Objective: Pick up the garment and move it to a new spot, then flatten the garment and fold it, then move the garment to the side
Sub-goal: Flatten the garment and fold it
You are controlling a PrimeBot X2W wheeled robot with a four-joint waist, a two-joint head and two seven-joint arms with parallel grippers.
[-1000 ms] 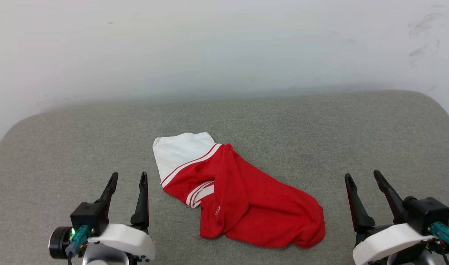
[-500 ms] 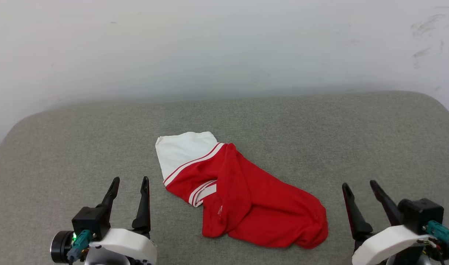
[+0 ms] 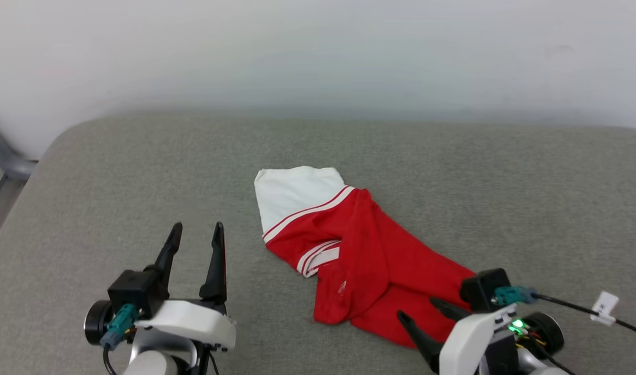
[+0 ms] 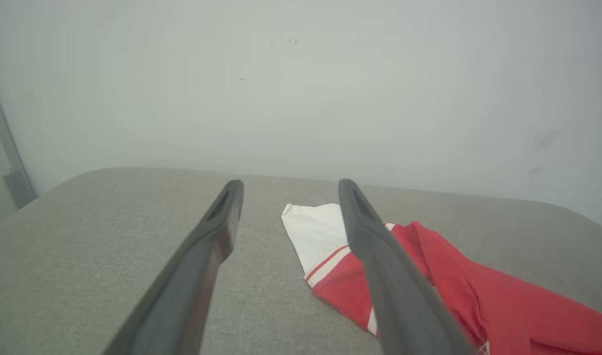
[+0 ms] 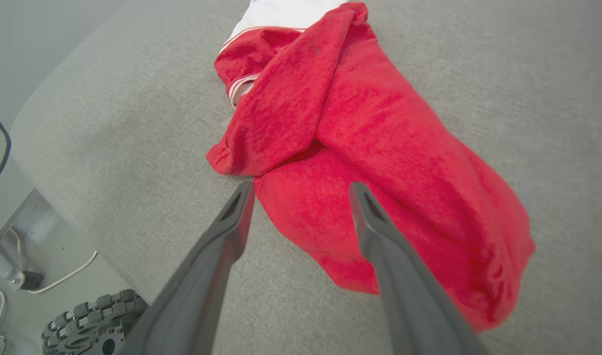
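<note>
The red jersey shirt (image 3: pixel 370 260) lies crumpled mid-desk (image 3: pixel 140 172), its white sleeve (image 3: pixel 297 192) farthest from me. It looks light, limp and easy to bunch. The right claw (image 3: pixel 416 307) hovers wide over the near hem, a fair pinching spot. The left claw (image 3: pixel 198 226) stands wide and empty beside the shirt.

garment (image 3: pixel 364 260) between left claw (image 3: pixel 195 237) and right claw (image 3: pixel 416 312)

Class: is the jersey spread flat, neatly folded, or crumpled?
Crumpled: the garment lies bunched, red body doubled over itself, one white sleeve showing.
</note>
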